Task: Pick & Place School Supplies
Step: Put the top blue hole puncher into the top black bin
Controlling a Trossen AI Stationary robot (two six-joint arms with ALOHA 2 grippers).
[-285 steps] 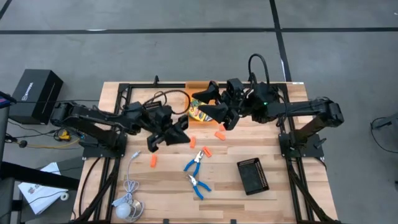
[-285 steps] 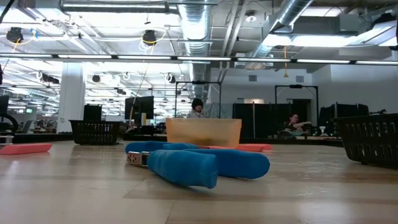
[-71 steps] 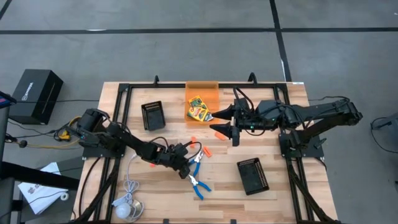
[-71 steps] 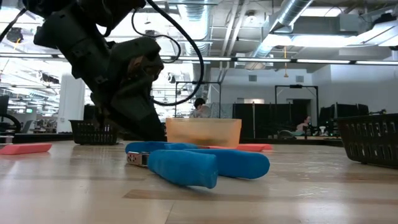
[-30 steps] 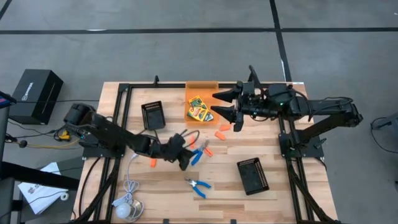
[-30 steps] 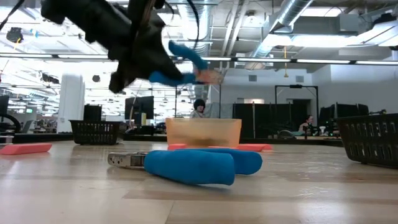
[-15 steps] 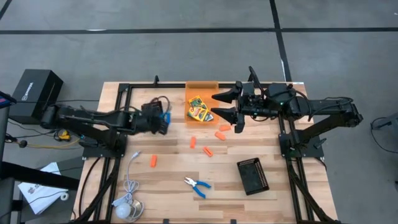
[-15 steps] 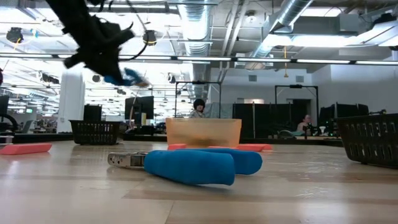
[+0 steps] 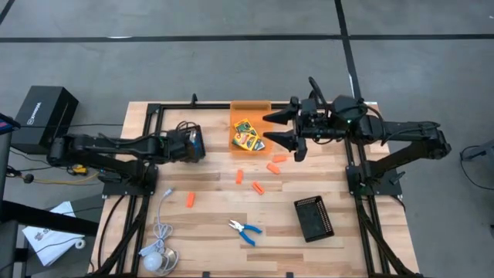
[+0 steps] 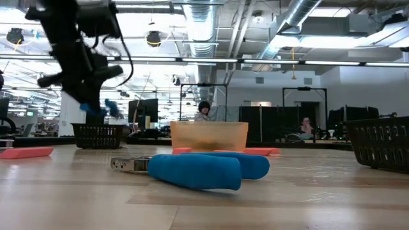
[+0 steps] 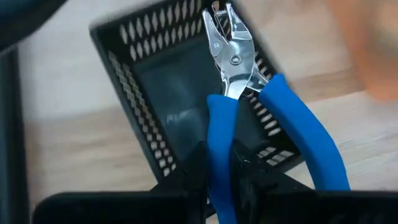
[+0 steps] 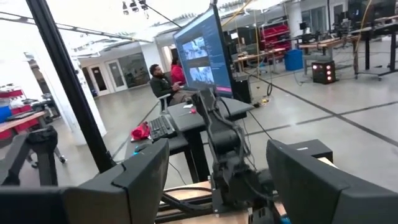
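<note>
Since a moment ago the left arm has carried one of the two blue-handled pliers off the middle of the table and swung it across to the left; its left pincer (image 9: 194, 144) now hangs over the small black tray (image 9: 189, 143) near the table's back-left part. The other pair, the blue-handled pliers on the table (image 9: 245, 230), lies alone toward the front, where before there were two.

From the wrist view, the left pincer is pinching the held pliers (image 11: 249, 106) by one blue handle, the second handle splaying out to the side and the metal nose pointing away from the pincer, over the tray's mesh floor (image 11: 174, 112). The pliers look to be above the tray, not resting in it; I can't tell how high.

So the step in hand seems to be the placing: the tool is lifted and brought to its tray, and what is left is to lower it inside the rim and let go. As I judge it, the splayed handle should clear the tray's wall before release, or the tool may perch on the edge.

The right pincer (image 9: 279, 131) waits with fingers spread wide just beside the orange bin (image 9: 251, 110), where the crayon boxes (image 9: 245, 133) lie. Several orange pieces (image 9: 257, 188) are scattered on the table (image 9: 347, 247) between the arms.
</note>
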